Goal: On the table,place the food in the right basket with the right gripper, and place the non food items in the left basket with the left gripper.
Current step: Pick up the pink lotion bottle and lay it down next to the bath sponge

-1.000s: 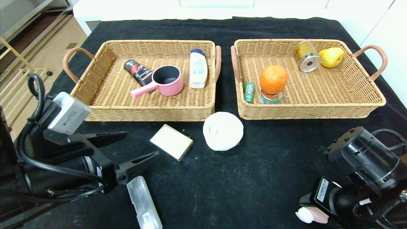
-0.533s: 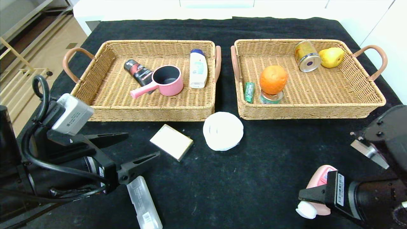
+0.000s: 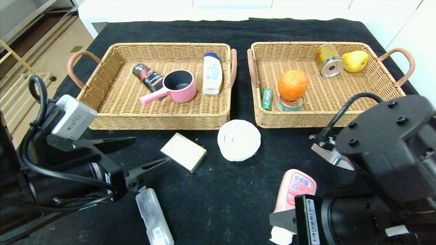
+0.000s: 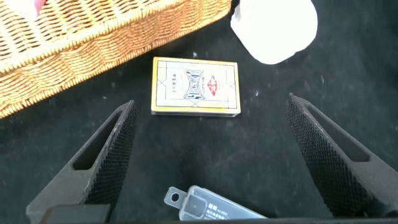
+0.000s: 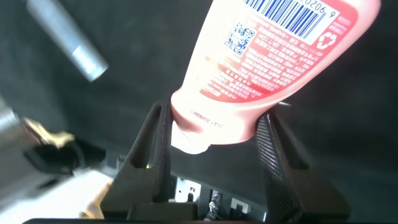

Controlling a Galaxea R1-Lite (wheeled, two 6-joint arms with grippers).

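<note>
Above the table [image 3: 218,190] (near edge), right hand [image 5: 211,134] grips pink bottle [image 3: 294,189].

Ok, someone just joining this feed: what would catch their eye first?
Probably the pink bottle clamped near its white cap in the right gripper, raised at the table's near right, though it is no food. Next, the orange perched on a small tin in the right basket. The left gripper hangs open near the beige box.

I see the black-draped worktop [image 3: 218,34] carrying two wicker baskets [image 3: 156,117] [image 3: 327,119], with a beige box [image 3: 184,151], white tub [image 3: 239,140] and translucent case [image 3: 154,216] near my left pincer [image 3: 141,153].
</note>
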